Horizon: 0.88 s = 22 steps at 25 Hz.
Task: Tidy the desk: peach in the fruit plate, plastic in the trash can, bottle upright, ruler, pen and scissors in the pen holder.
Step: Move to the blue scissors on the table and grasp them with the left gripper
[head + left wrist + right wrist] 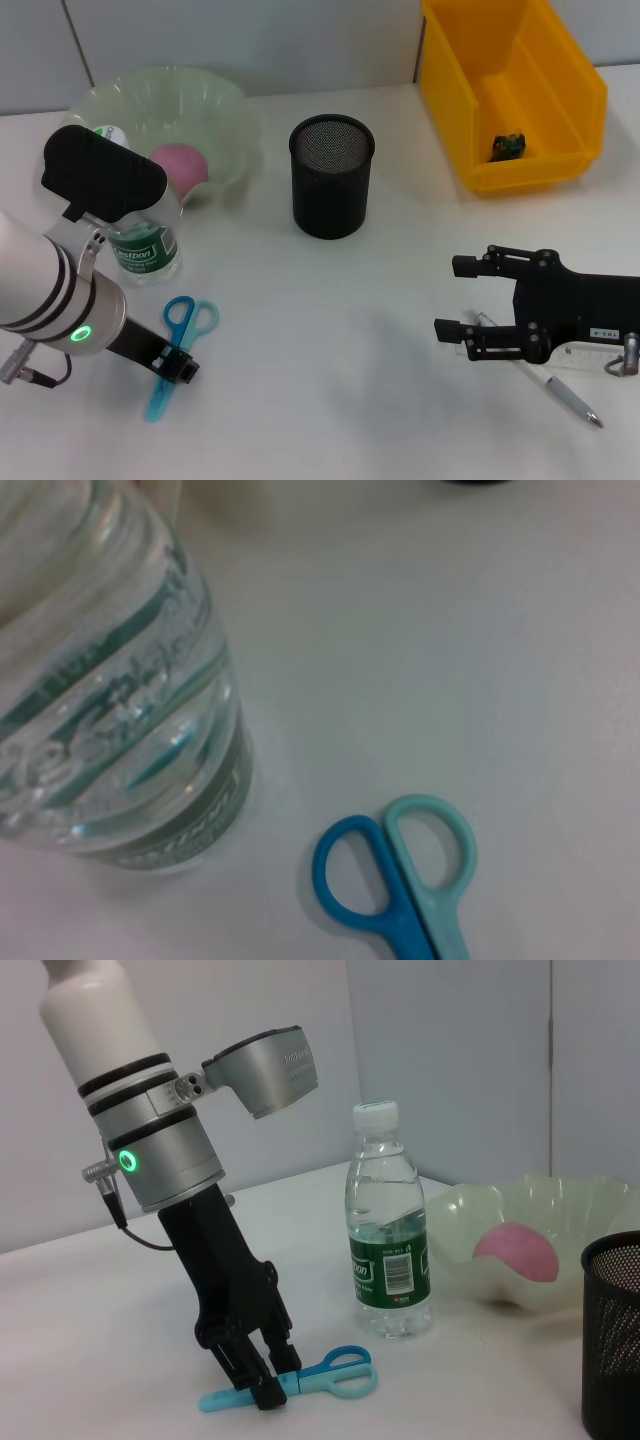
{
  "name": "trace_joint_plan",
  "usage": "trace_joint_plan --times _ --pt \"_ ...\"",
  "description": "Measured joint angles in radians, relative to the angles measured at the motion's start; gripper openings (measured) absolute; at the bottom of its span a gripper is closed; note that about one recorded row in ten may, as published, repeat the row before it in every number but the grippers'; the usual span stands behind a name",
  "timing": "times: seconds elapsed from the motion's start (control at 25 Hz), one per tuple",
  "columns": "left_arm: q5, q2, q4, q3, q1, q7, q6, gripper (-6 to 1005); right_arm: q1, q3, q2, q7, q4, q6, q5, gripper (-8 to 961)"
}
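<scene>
From the head view, the left tool (pixel 178 362) is down on the white bench (pixel 330 330), its fingers pinching the blue plastic scissors (pixel 178 343) near the blade end, while the right tool (pixel 462 297) hangs spread over the clear ruler (pixel 575 358) and silver pen (pixel 555 388) — the pink peach (pixel 180 165) sits in the pale green fruit plate (pixel 225 105), the black mesh pen holder (pixel 331 177) beside it, and the yellow plastic bin (pixel 512 90) holds a small dark scrap. The left wrist view shows the clear water bottle (pixel 110 720) just beside the scissors' handle loops. The right wrist view shows the bottle upright between the left tool and the fruit plate — the scissors flat on the bench.
</scene>
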Motion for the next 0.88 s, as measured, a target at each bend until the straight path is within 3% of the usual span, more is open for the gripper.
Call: trace_joint_plan --times 0.88 --pt "0.012 0.0 -0.014 0.011 -0.008 0.002 -0.003 372 0.002 0.0 0.0 0.008 -0.001 0.001 0.0 818"
